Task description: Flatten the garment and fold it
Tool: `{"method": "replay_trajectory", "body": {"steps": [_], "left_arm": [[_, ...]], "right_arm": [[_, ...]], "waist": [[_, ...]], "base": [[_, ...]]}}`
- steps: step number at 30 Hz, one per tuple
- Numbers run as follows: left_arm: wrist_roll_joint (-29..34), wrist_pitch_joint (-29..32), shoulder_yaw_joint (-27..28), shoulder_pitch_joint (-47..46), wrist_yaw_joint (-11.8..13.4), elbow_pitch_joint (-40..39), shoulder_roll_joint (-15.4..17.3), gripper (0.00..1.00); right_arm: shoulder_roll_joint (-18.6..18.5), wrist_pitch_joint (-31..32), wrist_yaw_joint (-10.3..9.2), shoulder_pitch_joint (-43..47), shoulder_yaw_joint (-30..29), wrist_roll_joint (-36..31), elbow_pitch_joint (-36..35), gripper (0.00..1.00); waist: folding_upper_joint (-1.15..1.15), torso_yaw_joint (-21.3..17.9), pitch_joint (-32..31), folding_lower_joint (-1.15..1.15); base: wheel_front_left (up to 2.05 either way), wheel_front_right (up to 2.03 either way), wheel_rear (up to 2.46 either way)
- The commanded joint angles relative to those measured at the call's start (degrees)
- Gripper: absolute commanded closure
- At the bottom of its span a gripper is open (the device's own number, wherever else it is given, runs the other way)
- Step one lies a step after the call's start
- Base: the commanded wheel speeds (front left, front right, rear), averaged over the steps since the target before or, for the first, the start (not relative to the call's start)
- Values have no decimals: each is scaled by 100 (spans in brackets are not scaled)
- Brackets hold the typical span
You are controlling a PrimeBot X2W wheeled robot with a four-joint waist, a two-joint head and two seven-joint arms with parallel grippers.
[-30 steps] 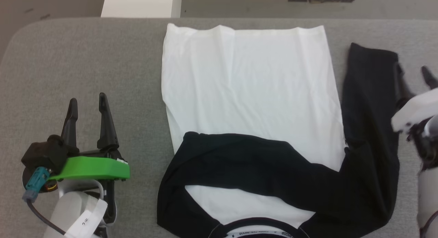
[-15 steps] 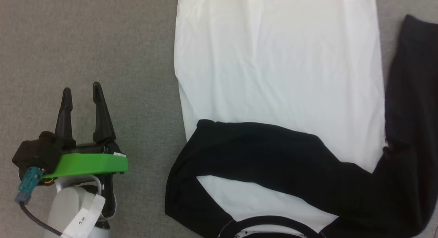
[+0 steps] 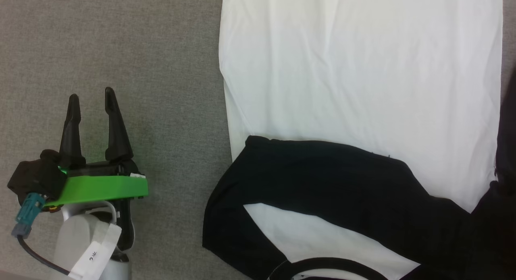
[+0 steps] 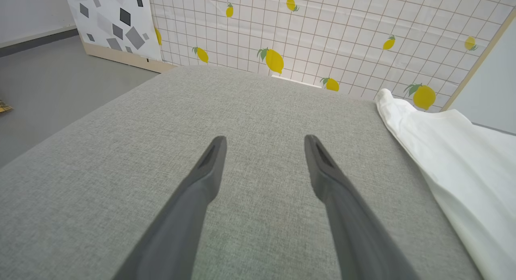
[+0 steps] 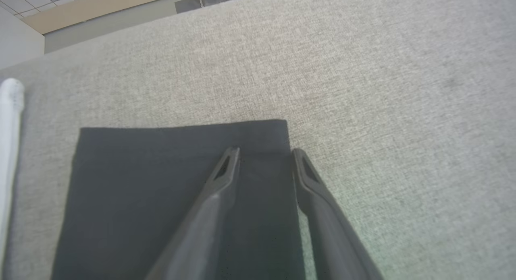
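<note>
The garment (image 3: 363, 70) lay flat on the desk (image 3: 121, 50), hem toward its far edge, one black sleeve (image 3: 342, 179) folded across it. The right pincer (image 5: 265, 150), jaws apart, straddled the other cuff (image 5: 161, 159), seemingly to fold it in. The left pincer (image 3: 91, 92) stood open, clear.

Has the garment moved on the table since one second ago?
No. Only the view shifted: the garment keeps its shape and its place beside the left gripper.
</note>
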Motion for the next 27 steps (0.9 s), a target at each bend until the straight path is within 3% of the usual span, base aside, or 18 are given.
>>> {"method": "replay_trajectory", "body": {"steps": [1, 14, 19, 27], "left_arm": [[39, -26, 46, -91, -28, -6, -33, 0], [183, -26, 84, 158, -137, 364, -72, 0], [178, -26, 54, 357, -158, 553, -77, 0], [159, -26, 58, 815, -168, 833, -71, 0]], "right_arm": [[129, 194, -9, 159, 4, -58, 129, 100], [135, -420, -9, 1202, 374, 442, -1146, 100], [180, -311, -9, 2052, 831, 716, -2287, 100], [474, 463, -9, 3520, 1987, 980, -4723, 100]], "waist": [[43, 2, -5, -1], [43, -245, -957, -1], [43, -374, -1575, -1], [43, -582, -2353, -1]], "base": [[0, 0, 0], [0, 0, 0], [0, 0, 0], [0, 0, 0]]}}
